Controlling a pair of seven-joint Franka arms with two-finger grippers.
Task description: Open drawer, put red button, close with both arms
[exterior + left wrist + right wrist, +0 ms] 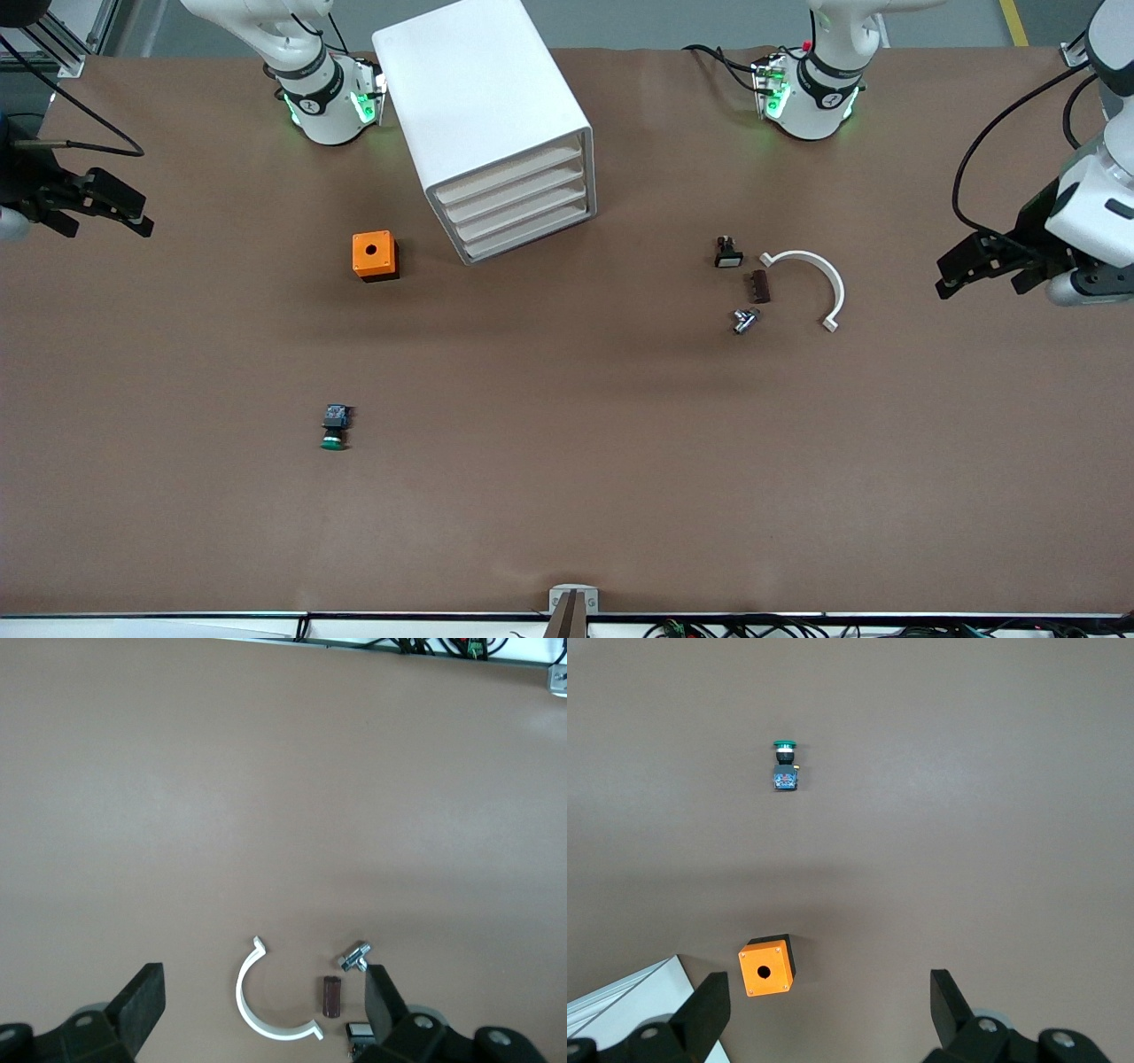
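Both arms were at the ends of the table, and nothing was held. The left gripper [983, 266] hung released over the left arm's end, near a white half-ring clip [819, 283], a small brown block [760, 286], a metal fitting [744, 321] and a black part with a white face [728, 253]. The right gripper [97, 208] hung released over the right arm's end.

The white cabinet [483, 97] stood between the two bases, closer to the right arm's base, with all four drawers pushed in. I took the drawer [518, 199] to be one of those pale fronts. They faced the front camera and were turned partly toward the left arm's end. Their long edges ran on a slant across the table, so a pull would probably go out square to those edges. Each gripper was well apart from the fronts, and neither was clearly the closer.

No red button showed in any view. The only capped button was a green one [334, 429], lying nearer the camera than the orange box [375, 255], cap toward the camera.

No label or writing could be read.
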